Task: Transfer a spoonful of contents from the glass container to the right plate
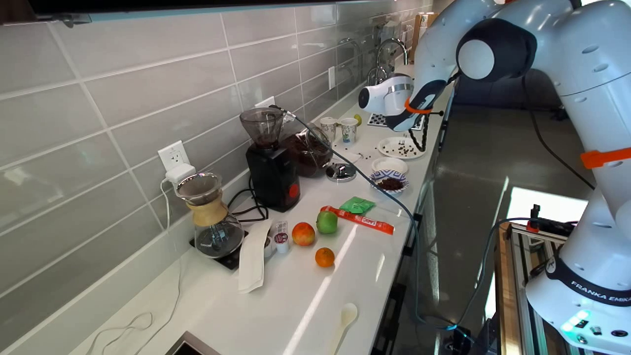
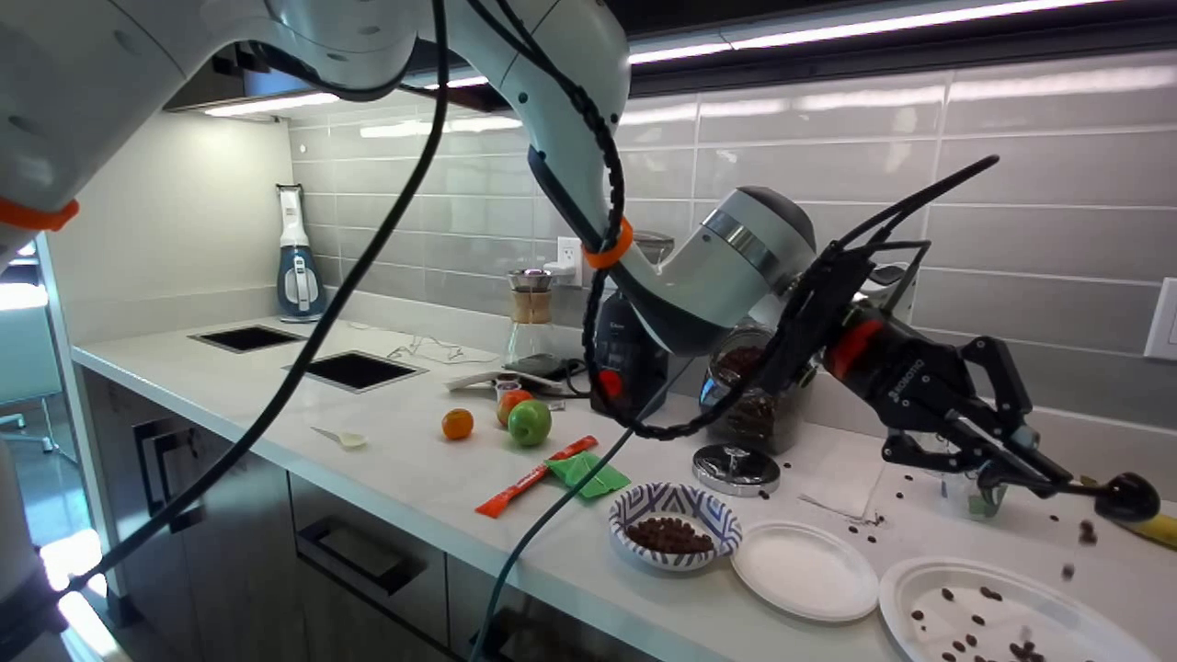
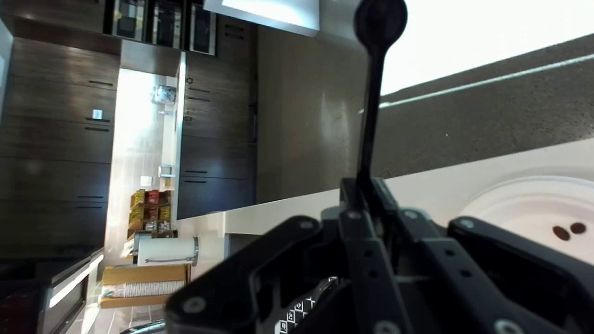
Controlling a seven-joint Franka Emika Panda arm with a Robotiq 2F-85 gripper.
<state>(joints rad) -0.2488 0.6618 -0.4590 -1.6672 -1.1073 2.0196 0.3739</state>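
My gripper [image 2: 1048, 473] is shut on the handle of a black spoon [image 2: 1129, 497], which also shows in the wrist view [image 3: 380, 23] beyond the fingertips [image 3: 364, 190]. The spoon is above the right oval white plate [image 2: 1057, 602]. A few dark beans [image 2: 1088, 531] are in the air between spoon and plate. Several beans lie on the plate, which also shows in an exterior view [image 1: 384, 147] and the wrist view [image 3: 515, 197]. The glass container [image 1: 308, 150], with dark beans inside, stands by the wall, partly behind the arm in an exterior view [image 2: 749, 418].
A patterned bowl of beans [image 2: 676, 535] and a small white plate [image 2: 805, 570] are left of the oval plate. A chrome lid [image 2: 736, 469], black grinder [image 1: 273, 177], green packet [image 1: 357, 205], fruit [image 1: 303, 233] and cups [image 1: 349, 130] stand around. Loose beans dot the counter.
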